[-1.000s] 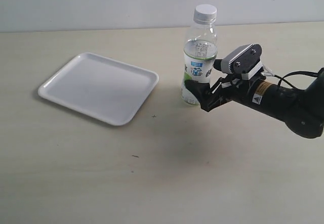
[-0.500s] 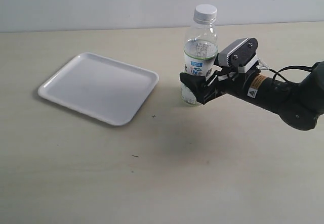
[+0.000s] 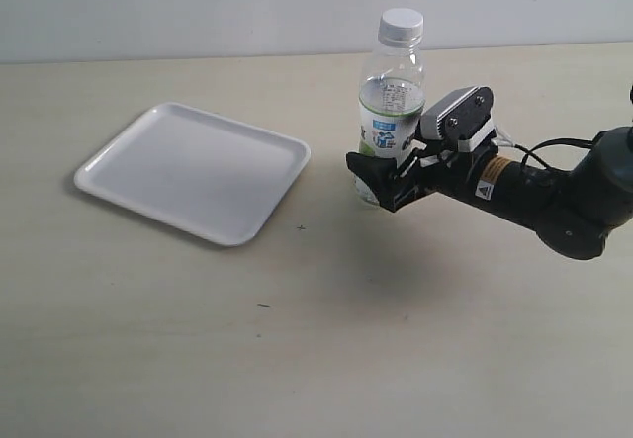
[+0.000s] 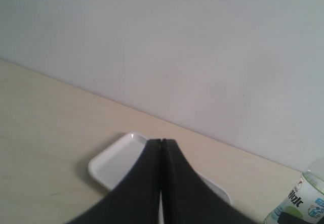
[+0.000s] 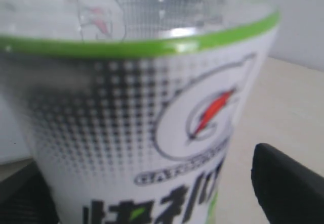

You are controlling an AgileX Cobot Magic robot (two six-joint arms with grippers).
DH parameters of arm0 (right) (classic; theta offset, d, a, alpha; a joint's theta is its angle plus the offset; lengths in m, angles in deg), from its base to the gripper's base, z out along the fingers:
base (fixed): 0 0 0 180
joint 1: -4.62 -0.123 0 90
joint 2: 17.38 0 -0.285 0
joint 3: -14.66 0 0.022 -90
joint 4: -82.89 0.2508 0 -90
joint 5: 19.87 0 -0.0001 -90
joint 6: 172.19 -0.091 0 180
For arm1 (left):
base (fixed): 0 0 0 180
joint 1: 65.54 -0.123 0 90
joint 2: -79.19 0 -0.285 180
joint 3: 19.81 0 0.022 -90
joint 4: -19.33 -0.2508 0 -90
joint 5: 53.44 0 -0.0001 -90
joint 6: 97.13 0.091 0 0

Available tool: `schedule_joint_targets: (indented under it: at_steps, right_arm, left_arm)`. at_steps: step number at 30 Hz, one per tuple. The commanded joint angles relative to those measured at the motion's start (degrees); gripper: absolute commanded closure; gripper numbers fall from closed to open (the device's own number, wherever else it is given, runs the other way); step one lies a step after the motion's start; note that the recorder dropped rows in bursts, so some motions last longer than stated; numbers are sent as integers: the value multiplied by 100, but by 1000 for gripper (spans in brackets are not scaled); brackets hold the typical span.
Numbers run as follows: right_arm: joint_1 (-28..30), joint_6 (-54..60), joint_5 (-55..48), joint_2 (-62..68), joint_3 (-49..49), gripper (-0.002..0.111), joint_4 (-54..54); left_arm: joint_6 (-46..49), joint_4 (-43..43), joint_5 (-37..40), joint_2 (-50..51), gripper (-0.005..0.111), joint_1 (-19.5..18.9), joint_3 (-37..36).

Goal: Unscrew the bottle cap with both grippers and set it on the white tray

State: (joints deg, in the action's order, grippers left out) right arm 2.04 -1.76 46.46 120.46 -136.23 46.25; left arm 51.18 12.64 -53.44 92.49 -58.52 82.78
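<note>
The clear bottle (image 3: 392, 112) stands upright on the table, with its white ribbed bottle cap (image 3: 402, 25) screwed on top. My right gripper (image 3: 380, 169) is open, and its black fingers sit on either side of the bottle's lower labelled part. In the right wrist view the bottle label (image 5: 142, 128) fills the frame, and a strip of table shows between it and one finger (image 5: 288, 183). My left gripper (image 4: 161, 143) is shut and empty, held above the table. Past its tips lie the white tray (image 4: 114, 161) and a corner of the bottle (image 4: 304, 204). The left gripper is outside the exterior view.
The white tray (image 3: 193, 169) lies flat on the beige table to the left of the bottle, with nothing on it. A pale wall runs along the table's far edge. The right arm (image 3: 544, 201) reaches in low from the right.
My right gripper has slid left toward the bottle, so that its open fingers now straddle the bottle's lower part. The bottle, cap and tray have not moved.
</note>
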Motion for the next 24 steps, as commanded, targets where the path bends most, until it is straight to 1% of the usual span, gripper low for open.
schedule_joint_targets:
  at_steps: [1,4,5,6,10,12,14,16,20,22,24]
  right_arm:
    - [-8,34,146,7,-33,19,-26]
    - [-8,34,146,7,-33,20,-38]
    - [-8,-3,146,7,-33,22,-38]
    - [-8,-137,146,7,-33,27,-38]
    - [-8,-672,80,7,-33,60,-38]
    - [-8,-750,67,7,-33,80,-38]
    - [-8,-750,57,7,-33,95,-102]
    - [-8,-750,18,7,-33,107,-102]
    - [-8,-425,18,7,-33,108,-102]
    - [-8,-78,18,7,-33,108,-192]
    - [-8,162,18,-12,-33,108,-344]
  left_arm:
    - [-7,-19,-43,-21,107,38,20]
    - [-7,-19,-43,-21,107,38,20]
    - [-7,-19,-43,-21,107,38,20]
    - [-7,-19,-43,-21,107,38,20]
    - [-7,-19,-43,-21,107,38,20]
    - [-7,-19,-43,-21,107,38,20]
    - [-7,-19,-43,-21,107,38,20]
    - [-7,-19,-43,-21,107,38,20]
    - [-7,-131,-90,-21,107,38,20]
    - [-7,-331,-326,-21,107,38,20]
    - [-7,-356,-648,-21,107,38,20]
